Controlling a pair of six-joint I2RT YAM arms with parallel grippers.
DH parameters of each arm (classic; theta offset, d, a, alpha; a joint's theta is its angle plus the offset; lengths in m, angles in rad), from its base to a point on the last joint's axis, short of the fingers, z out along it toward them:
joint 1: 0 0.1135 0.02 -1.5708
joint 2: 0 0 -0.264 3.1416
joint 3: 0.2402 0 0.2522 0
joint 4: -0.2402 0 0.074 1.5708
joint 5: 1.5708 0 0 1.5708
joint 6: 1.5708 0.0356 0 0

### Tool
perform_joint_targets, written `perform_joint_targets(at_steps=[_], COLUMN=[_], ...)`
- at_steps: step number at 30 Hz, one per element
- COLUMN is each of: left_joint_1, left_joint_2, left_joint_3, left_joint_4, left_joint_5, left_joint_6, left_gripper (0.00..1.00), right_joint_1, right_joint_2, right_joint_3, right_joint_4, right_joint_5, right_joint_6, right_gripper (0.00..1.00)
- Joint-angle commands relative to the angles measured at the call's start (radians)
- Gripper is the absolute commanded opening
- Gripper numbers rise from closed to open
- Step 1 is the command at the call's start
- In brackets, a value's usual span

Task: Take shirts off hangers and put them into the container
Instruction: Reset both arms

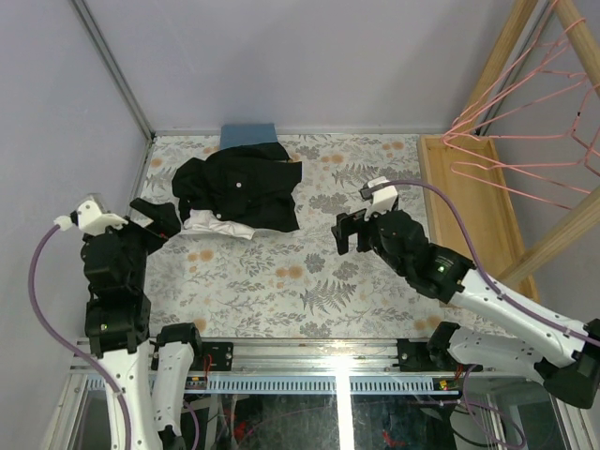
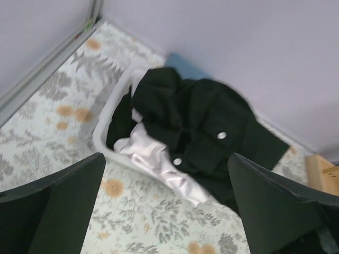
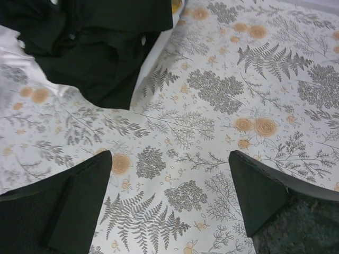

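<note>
- Spilling over the white basket (image 2: 108, 114) near the bench's (image 1: 281, 286) far-left corner, black shirts (image 1: 242, 186) lie on a white shirt (image 2: 153, 159).
- Open flowered surface runs from the pile to the near edge and to the wooden tray (image 1: 464, 202) on the right edge, where pink hangers (image 1: 525, 122) hang.
- Left gripper (image 1: 159, 220), just beside the pile: jaws spread wide, empty.
- Right gripper (image 1: 345, 232), mid-bench: jaws spread wide, touching nothing.

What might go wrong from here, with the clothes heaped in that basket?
The black shirt spills over the rim of the white basket onto the table, so it may slide or get dragged out. The white shirt also seems to hang over the near edge. The open left tool sits close to the pile and might snag cloth when it moves.
</note>
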Motion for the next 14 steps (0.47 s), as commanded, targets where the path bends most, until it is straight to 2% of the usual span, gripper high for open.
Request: perform_joint_targets(at_steps=[1, 6, 8, 14], left_joint_1=[0.006, 0.006, 0.006, 0.006], left_joint_2=[-0.028, -0.059, -0.069, -0.083], left_joint_3=[0.109, 0.148, 0.151, 0.141], left_joint_4=[-0.053, -0.138, -0.156, -0.175], left_joint_5=[0.103, 0.194, 0.183, 0.144], left_joint_6=[0.016, 0.015, 0.018, -0.003], left_gripper=[1.0, 1.0, 1.0, 1.0], right_joint_1=[-0.001, -0.001, -0.001, -0.001], right_joint_2=[-0.092, -0.206, -0.235, -0.248], right_joint_3=[0.078, 0.046, 0.033, 0.035], right_joint_4=[-0.055, -0.064, -0.059, -0.097], right_joint_5=[-0.063, -0.155, -0.186, -0.143], right_joint_6=[0.017, 0.024, 0.018, -0.008], right_gripper=[0.99, 0.99, 0.99, 0.99])
